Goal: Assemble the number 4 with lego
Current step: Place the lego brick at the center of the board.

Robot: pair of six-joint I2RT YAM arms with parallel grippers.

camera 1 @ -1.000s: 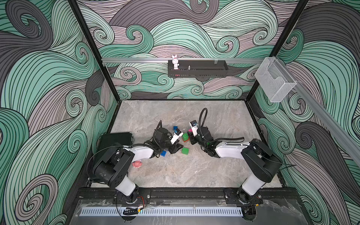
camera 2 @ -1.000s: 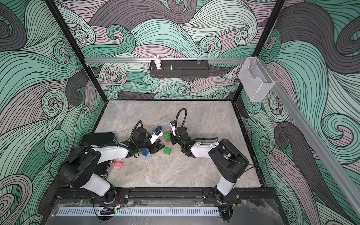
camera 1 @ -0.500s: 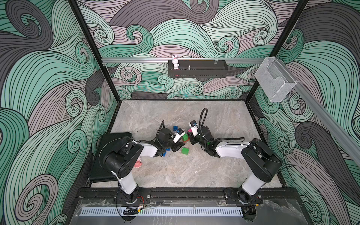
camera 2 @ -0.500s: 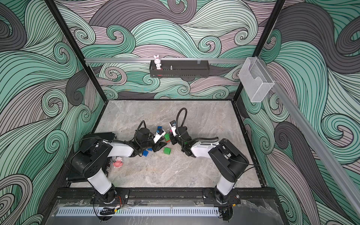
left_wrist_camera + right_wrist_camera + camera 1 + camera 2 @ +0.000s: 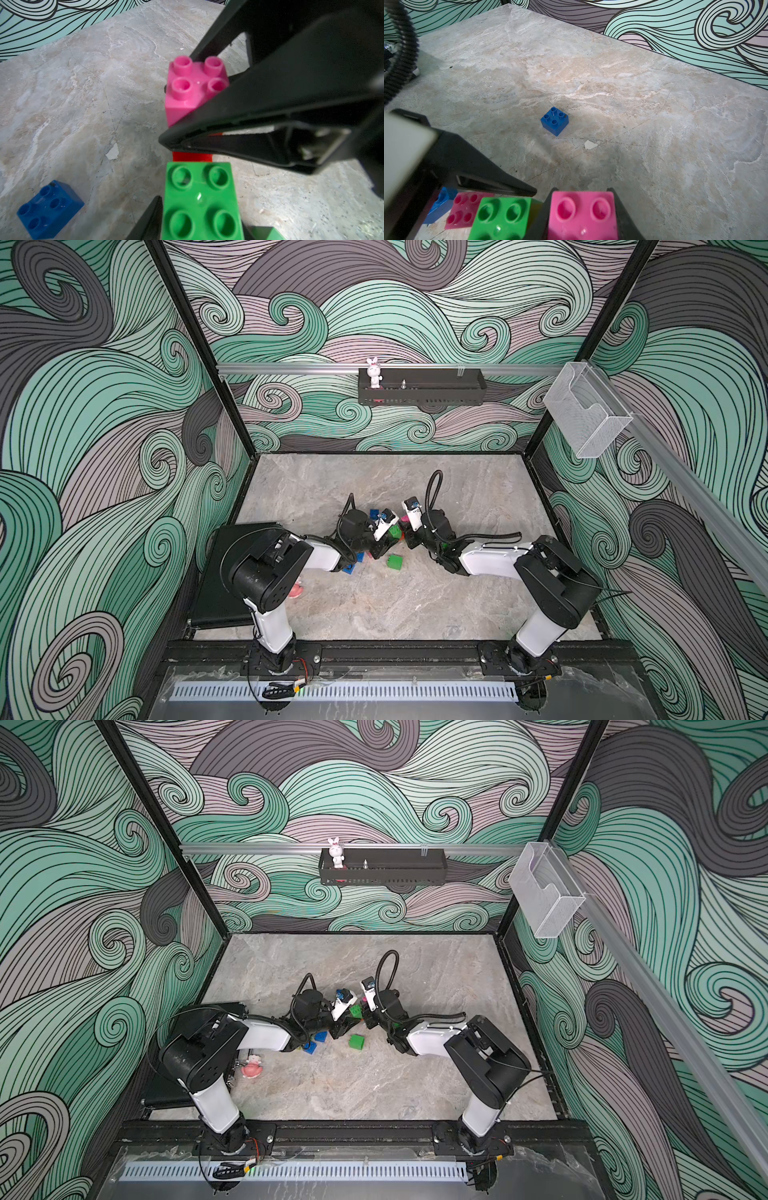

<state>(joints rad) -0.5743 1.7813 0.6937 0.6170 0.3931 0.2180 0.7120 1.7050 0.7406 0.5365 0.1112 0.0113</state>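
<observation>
Notably, left wrist, red brick (image 5: 192, 156) against green brick (image 5: 200, 199)

I have no gap at the middle: the left gripper (image 5: 390, 538) and right gripper (image 5: 406, 531) stand nearly tip to tip over the brick cluster (image 5: 395, 532). A green brick (image 5: 395, 562) blocks 6 o'clock, blue bricks (image 5: 350, 568) block 7 o'clock, and a lone blue brick (image 5: 554, 121) blocks 11 o'clock. The left arm (image 5: 320, 556) fills 8 o'clock, the right arm (image 5: 490, 561) 4 o'clock. Farther out, from 12 to 2 o'clock, the table (image 5: 478, 489) lies open.
</observation>
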